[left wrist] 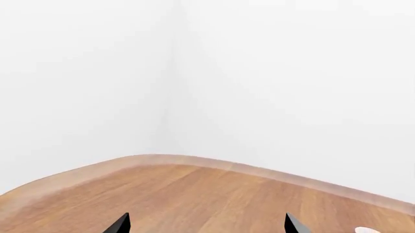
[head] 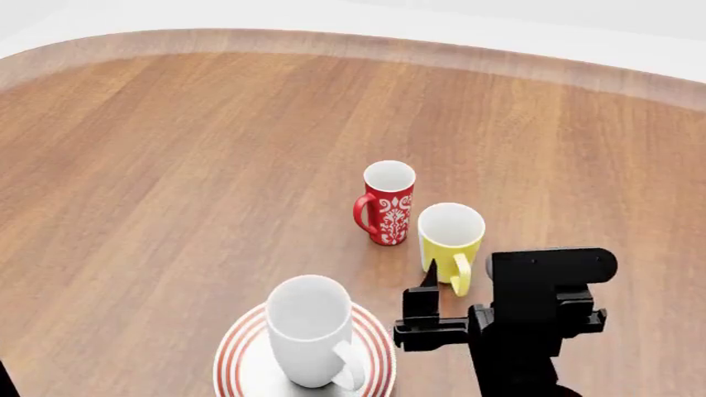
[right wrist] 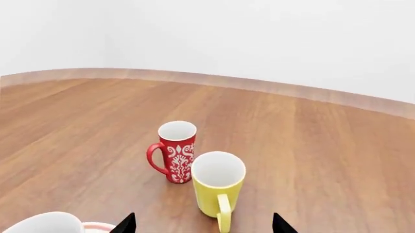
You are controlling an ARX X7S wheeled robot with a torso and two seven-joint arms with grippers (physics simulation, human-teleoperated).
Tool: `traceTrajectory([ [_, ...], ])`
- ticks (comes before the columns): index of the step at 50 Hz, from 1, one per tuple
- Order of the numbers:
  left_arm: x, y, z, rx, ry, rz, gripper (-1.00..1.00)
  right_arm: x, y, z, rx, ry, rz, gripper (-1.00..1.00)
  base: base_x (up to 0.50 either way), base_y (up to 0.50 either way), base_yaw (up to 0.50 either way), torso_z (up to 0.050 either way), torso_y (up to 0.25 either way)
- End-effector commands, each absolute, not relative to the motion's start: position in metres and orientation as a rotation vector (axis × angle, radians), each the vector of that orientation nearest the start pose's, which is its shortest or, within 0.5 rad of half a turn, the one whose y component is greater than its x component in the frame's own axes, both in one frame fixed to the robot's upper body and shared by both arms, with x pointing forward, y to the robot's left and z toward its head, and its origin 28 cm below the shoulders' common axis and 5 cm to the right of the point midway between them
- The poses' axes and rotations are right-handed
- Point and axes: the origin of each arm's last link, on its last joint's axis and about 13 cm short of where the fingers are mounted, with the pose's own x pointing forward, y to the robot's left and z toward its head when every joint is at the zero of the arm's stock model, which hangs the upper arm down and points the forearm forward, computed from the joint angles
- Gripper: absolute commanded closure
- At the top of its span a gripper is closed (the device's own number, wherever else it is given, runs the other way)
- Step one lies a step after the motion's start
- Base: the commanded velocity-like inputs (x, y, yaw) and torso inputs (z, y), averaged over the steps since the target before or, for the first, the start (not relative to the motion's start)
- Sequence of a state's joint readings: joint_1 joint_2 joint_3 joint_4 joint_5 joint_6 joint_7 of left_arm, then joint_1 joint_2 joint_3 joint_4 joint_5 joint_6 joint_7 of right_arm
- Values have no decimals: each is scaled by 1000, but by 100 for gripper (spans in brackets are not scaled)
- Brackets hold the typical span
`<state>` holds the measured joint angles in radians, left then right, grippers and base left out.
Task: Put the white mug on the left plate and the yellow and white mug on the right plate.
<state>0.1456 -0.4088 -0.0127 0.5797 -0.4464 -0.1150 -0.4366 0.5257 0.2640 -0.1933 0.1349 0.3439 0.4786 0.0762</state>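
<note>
the right gripper (right wrist: 202, 224) was held spread open before the yellow and white mug (right wrist: 217, 184); the adjacent red mug (right wrist: 174, 150) risked being knocked. the left gripper (left wrist: 206, 224) was likewise open.

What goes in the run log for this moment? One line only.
white mug: on plate | yellow and white mug: on table | right gripper: open, facing it | left gripper: open, empty
</note>
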Motion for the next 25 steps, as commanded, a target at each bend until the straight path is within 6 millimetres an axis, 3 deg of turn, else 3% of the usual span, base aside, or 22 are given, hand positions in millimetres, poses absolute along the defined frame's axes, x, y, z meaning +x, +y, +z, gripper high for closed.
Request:
traceTrajectory([
  [1,175,257,110,-101,-266,200,-100,333,-130,98,-32,153,63,-100,0,0,0,0,0],
  [10,174,258,112,-114,-269,154,-100,380,-128,110,-2,175,72,-100,0,0,0,0,0],
  [18,173,257,112,-118,-276,137,-100,398,-128,117,12,199,76,-100,0,0,0,0,0],
  [25,172,256,111,-116,-276,123,-100,405,-128,121,14,212,71,-100,0,0,0,4,-235],
])
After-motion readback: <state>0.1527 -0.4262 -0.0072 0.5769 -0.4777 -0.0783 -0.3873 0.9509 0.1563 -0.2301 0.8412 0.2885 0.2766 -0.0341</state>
